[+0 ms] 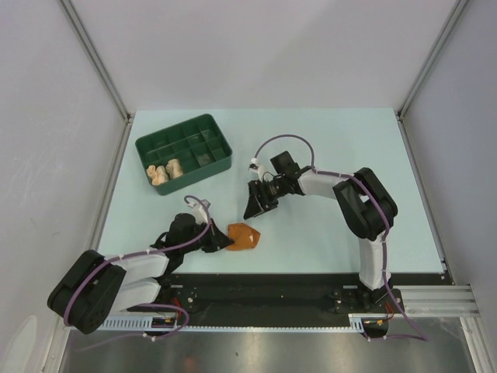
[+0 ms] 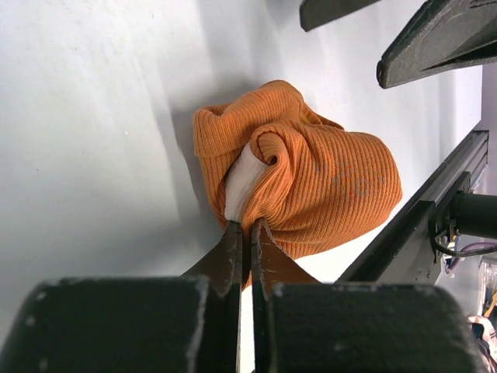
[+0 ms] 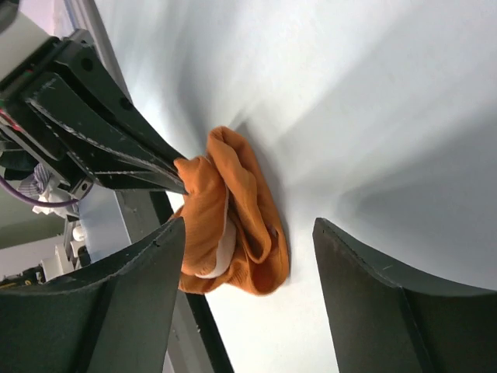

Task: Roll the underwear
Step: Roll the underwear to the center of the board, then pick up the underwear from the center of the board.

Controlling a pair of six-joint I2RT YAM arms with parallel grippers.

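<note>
Rolling looks under way on the rust underwear (image 1: 243, 236) at the near side: left gripper (image 2: 245, 233) clamped on its fold, right gripper (image 1: 258, 206) spread wide just beyond, so tightening the roll probably comes next.

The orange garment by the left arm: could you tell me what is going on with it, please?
The left gripper has its jaws shut on the bunched rust-orange underwear, lying on the table near the front edge. The right gripper hovers nearby, jaws open. Two pale rolled garments sit in the green tray.
</note>
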